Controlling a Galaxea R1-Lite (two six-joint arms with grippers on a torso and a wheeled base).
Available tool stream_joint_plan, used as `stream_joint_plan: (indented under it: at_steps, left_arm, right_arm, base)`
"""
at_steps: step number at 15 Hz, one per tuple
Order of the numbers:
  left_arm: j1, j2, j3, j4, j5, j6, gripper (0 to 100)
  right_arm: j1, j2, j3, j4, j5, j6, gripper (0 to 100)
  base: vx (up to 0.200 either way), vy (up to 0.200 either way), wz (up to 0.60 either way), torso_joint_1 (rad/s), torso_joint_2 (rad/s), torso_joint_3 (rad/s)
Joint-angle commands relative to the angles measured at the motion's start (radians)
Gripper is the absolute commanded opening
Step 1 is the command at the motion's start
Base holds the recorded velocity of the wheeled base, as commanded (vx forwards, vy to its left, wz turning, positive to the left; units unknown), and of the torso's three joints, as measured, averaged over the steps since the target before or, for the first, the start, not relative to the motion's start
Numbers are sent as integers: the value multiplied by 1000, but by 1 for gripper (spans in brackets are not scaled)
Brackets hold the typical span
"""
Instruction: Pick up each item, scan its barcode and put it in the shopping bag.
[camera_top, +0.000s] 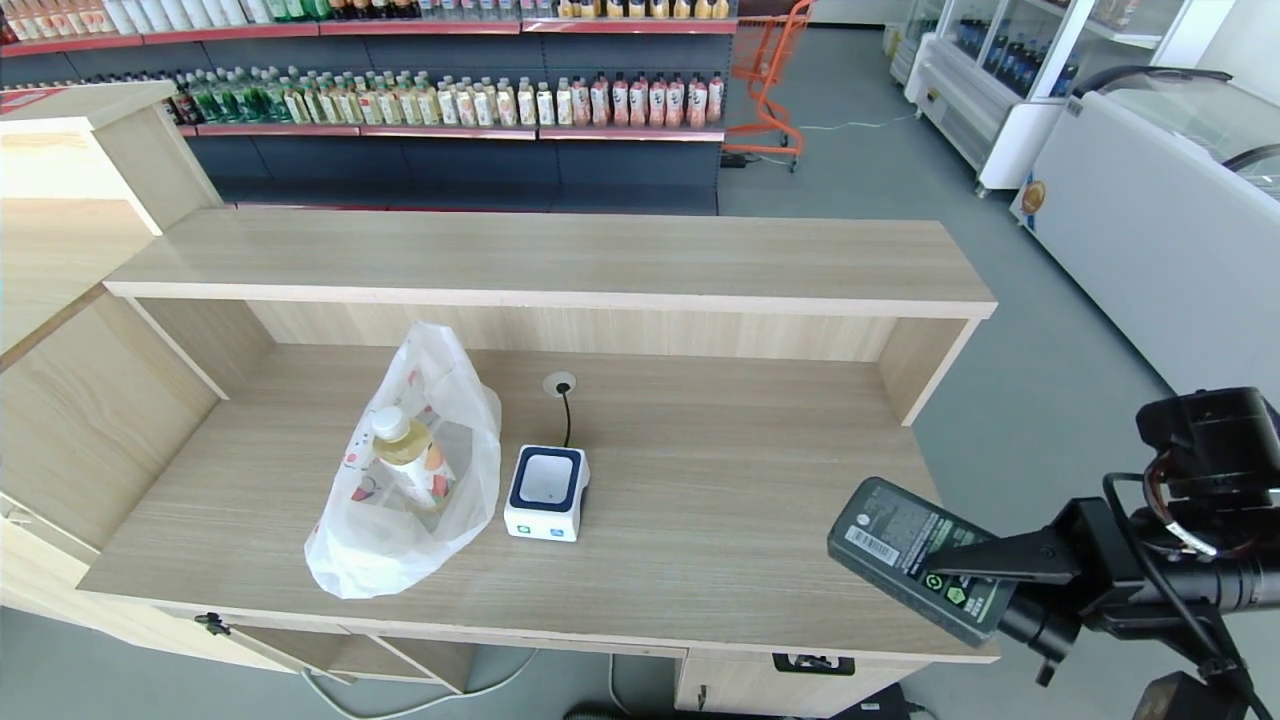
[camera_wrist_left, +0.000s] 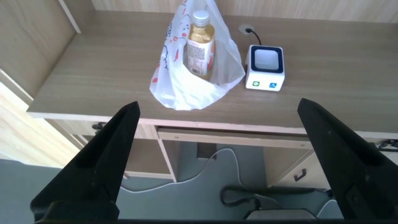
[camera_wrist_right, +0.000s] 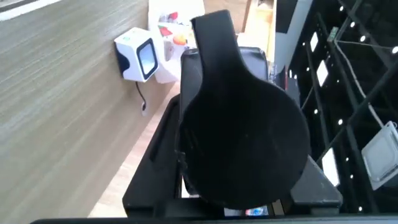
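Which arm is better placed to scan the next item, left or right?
Right. The right gripper clamps the dark box, barcode label showing, over the counter's right front corner, and the scanner stands unobstructed. The left gripper hangs open and empty off the counter's front edge.

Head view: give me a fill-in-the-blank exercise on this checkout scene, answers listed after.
The shopping bag holds a ____. The scanner sits on the bag's ____ side, by the robot's own sides. The right tool is shut on a flat dark item whose label shows a ____. The left tool is ____.
Missing words: bottle; right; barcode; open.
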Motion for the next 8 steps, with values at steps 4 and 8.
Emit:
stream_joint_plan:
  at_steps: [4, 8]
  left_arm:
    - [0, 0, 0, 0, 0, 0, 100]
    - [0, 0, 0, 0, 0, 0, 100]
  right_arm:
    - [118, -56, -72, 12, 49, -81, 0]
    - [136, -86, -55, 14, 50, -81, 0]
  base:
    - [0, 0, 0, 0, 0, 0]
    - [0, 0, 0, 0, 0, 0]
